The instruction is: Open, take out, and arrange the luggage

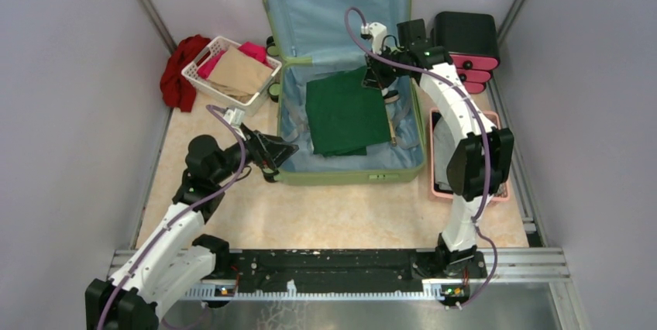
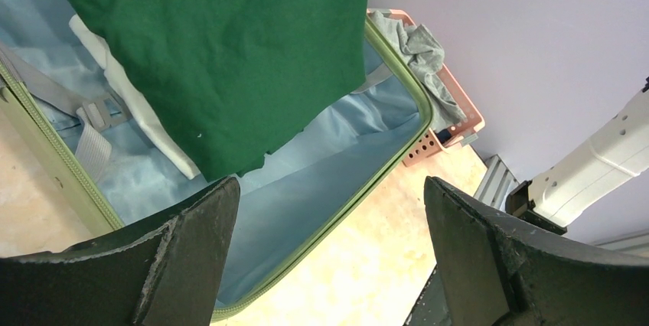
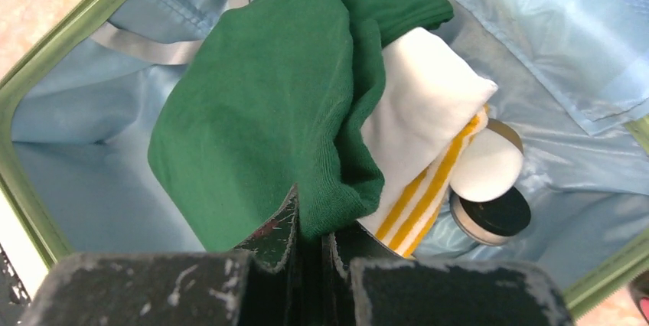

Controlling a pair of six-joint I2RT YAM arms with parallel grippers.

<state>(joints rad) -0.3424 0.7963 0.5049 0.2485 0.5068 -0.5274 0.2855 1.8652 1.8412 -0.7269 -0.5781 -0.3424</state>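
Note:
The luggage, a light-green suitcase with blue lining, lies open mid-table with its lid raised at the far side. A folded green cloth rests inside it. My right gripper is over the cloth's far edge. In the right wrist view it is shut on a fold of the green cloth. Under that cloth lies a white cloth with yellow stripes, and two round jars lie beside them. My left gripper hangs open and empty by the near-left corner, above the rim.
A white basket of tan and pink clothes stands far left, a red cloth beside it. A black-and-pink drawer box sits far right. A pink basket with grey cloth lies right of the suitcase, under my right arm.

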